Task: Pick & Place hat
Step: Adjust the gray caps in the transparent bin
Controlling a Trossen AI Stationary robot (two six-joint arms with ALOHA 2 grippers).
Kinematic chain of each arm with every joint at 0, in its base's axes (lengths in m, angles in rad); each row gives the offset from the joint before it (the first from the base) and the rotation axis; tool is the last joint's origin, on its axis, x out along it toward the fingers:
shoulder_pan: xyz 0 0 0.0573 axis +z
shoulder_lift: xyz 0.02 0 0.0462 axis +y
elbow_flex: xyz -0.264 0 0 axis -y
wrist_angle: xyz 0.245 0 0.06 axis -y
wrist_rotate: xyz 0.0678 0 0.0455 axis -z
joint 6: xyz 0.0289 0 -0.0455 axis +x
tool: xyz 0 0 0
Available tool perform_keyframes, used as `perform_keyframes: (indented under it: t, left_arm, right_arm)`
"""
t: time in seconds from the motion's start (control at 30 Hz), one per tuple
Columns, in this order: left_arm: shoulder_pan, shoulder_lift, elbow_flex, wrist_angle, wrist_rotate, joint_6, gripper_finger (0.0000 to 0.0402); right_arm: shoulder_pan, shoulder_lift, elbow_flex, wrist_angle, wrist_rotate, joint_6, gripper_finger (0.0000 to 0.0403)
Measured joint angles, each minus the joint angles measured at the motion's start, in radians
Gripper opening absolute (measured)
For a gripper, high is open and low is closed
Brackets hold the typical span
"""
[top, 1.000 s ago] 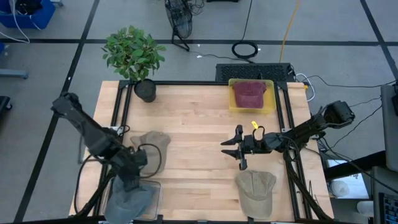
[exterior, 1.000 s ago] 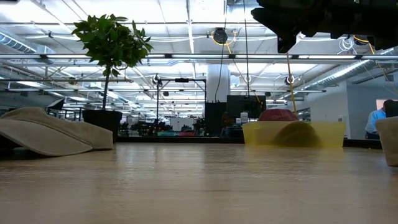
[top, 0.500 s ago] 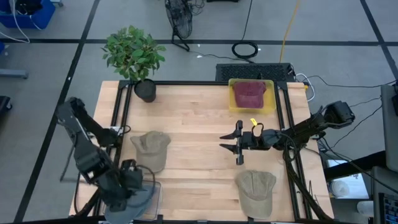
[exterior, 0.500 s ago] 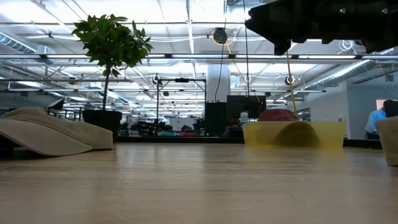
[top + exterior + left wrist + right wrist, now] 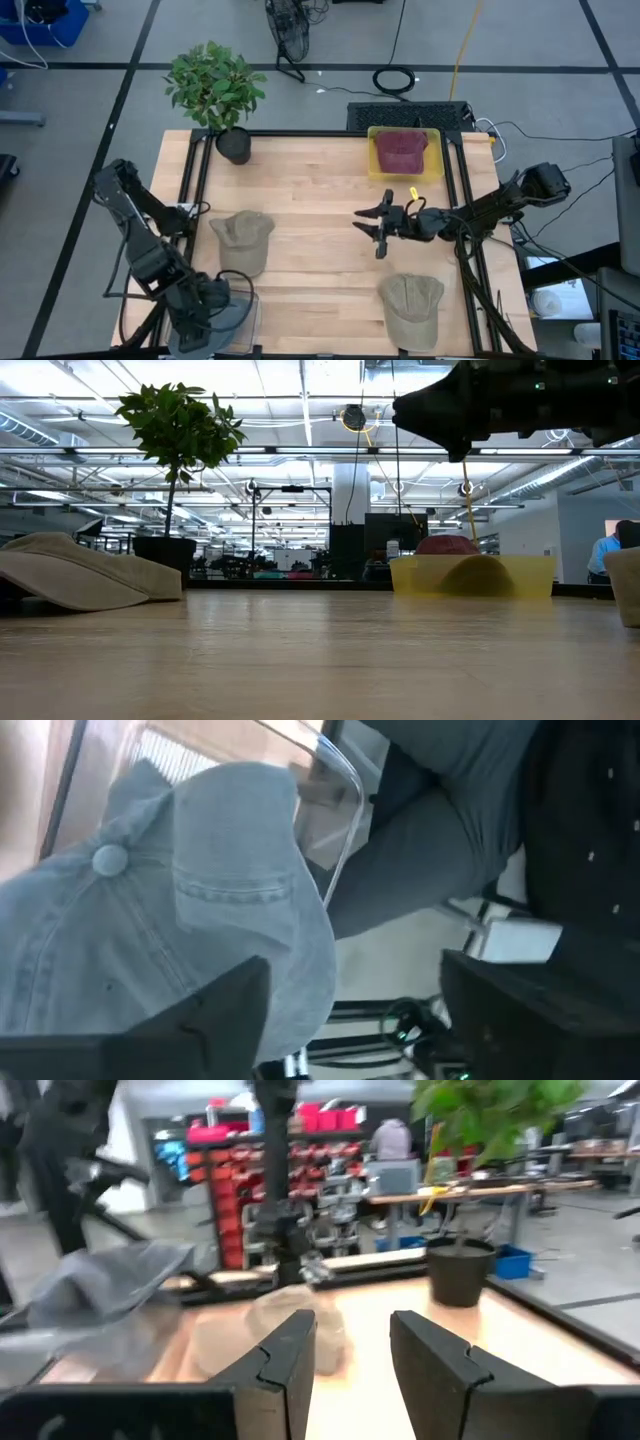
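- We see the wooden table with a yellow bin at the far edge; a red hat lies inside it.
- Two beige hats lie on the table: one at the left, one near the right front corner.
- A blue hat sits in a clear tray; we judge all hats soft and light, best pinched at the brim or crown edge.
- The right gripper hangs spread above the table middle.
- The left gripper hovers spread over the blue hat, holding nothing.

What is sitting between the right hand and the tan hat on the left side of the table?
Nothing visible. The right hand hangs open above bare wood, and the table between it and the tan hat holds nothing.
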Motion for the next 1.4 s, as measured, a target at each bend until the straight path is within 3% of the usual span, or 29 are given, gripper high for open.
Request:
perform_keyframes:
  t: [0.13, 0.27, 0.8, 1.03, 1.2, 1.4]
  left_arm:
    - [0.007, 0.0, 0.0, -0.002, -0.029, -0.089, 0.0347]
    - [-0.009, 0.001, -0.017, 0.002, -0.104, -0.124, 0.0375]
    - [-0.05, 0.144, -0.058, -0.007, -0.072, -0.062, 0.0351]
    - [-0.048, 0.187, -0.058, -0.104, -0.028, -0.094, 0.035]
    - [-0.037, 0.183, -0.058, -0.112, 0.028, -0.135, 0.0299]
    - [-0.011, 0.183, -0.058, -0.108, 0.071, -0.147, 0.0145]
  right_arm:
    - [-0.017, 0.0, 0.0, 0.03, 0.003, -0.005, 0.0121]
    - [-0.035, 0.0, 0.0, 0.033, 0.002, -0.006, 0.0121]
    - [-0.051, 0.0, 0.0, -0.018, 0.001, -0.019, 0.0121]
    - [-0.05, 0.0, 0.0, -0.026, -0.001, -0.016, 0.0121]
    - [-0.05, 0.0, 0.0, -0.067, -0.003, 0.011, 0.0121]
    - [-0.049, 0.0, 0.0, -0.074, -0.003, 0.033, 0.0121]
